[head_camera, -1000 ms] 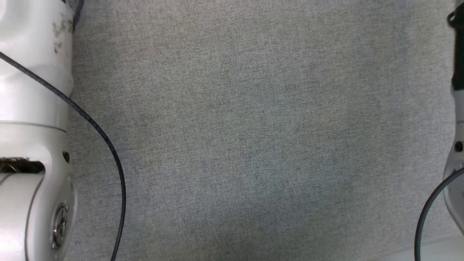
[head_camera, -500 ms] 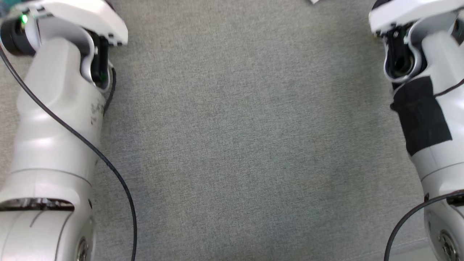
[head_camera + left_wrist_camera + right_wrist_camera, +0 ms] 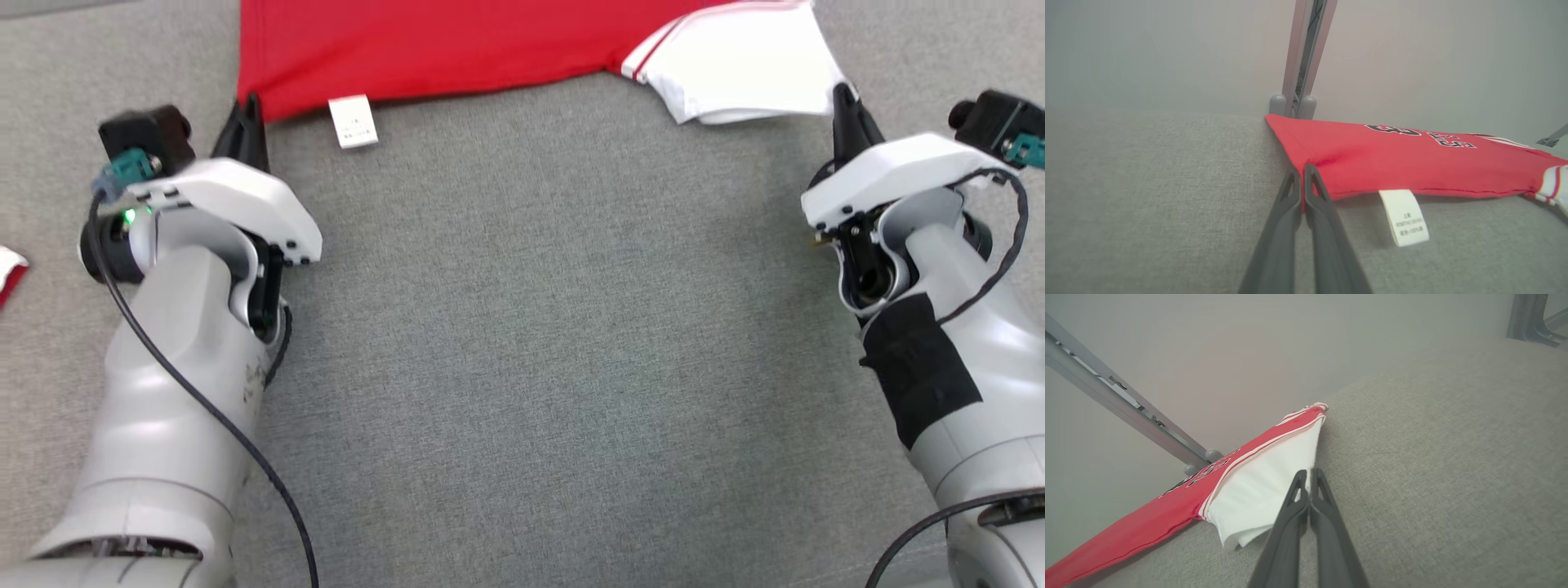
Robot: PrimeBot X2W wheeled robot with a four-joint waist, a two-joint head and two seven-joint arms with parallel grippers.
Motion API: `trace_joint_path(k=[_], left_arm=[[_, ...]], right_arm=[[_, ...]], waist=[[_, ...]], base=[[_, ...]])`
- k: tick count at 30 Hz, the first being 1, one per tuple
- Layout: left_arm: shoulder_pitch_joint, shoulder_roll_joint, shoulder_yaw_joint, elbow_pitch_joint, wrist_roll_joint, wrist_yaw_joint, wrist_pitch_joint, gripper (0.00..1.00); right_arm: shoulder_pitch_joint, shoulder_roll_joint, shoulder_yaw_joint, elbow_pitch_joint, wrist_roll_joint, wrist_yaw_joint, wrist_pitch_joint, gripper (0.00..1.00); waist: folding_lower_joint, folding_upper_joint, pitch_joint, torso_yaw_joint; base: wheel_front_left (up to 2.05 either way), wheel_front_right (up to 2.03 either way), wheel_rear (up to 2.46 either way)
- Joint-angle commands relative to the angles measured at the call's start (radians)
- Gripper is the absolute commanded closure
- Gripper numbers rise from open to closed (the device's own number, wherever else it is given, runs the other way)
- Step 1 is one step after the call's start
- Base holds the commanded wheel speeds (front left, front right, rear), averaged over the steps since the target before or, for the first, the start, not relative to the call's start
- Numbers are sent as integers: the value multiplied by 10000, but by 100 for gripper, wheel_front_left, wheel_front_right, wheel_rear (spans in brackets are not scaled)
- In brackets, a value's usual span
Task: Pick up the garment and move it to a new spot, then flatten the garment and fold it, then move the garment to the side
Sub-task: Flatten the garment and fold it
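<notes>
The garment [image 3: 424, 41] is a red jersey with a white panel [image 3: 735, 65], lying flat at the top of the head view on the grey cloth surface [image 3: 539, 327]. A white label [image 3: 353, 122] hangs from its near hem. My left gripper [image 3: 245, 110] is shut on the garment's near left corner; in the left wrist view a sliver of the red garment [image 3: 1392, 163] shows between the closed fingers [image 3: 1327, 228] of the left gripper [image 3: 1302, 169]. My right gripper [image 3: 841, 94] is shut at the white panel's right edge, with the right gripper [image 3: 1309, 471] pinching the white cloth [image 3: 1261, 498].
The corner of another red and white cloth shows at the left edge. A grey metal post [image 3: 1306, 53] rises behind the garment, and the post [image 3: 1126, 404] also slants across the right wrist view. Black cables run along both forearms.
The head camera has swung forward, so the whole picture has shifted. Both grippers and the red garment have come into view; a second ago I saw only bare grey cloth and forearms.
</notes>
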Motion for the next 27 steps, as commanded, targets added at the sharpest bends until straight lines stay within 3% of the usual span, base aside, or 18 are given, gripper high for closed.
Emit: trace_joint_path(k=[1,9,19,27], left_arm=[[173,75,-6,-65,42,-18,-29,100],[1490,67,-192,-238,-596,-301,-31,100],[3126,62,-1882,-498,-2434,-453,-29,100],[4430,54,-2738,-1063,-3084,-372,-29,100]], right_arm=[[182,-109,29,17,156,-4,60,100],[1379,-499,516,-187,925,-5,418,100],[3318,-1086,1063,-855,2275,-5,1103,100],[4911,-1493,1553,-1555,3118,-5,1283,100]], waist=[[0,0,-310,57],[0,0,-1454,198],[0,0,-3014,494],[0,0,-4038,554]], base=[[0,0,0],[0,0,0],[0,0,0],[0,0,0]])
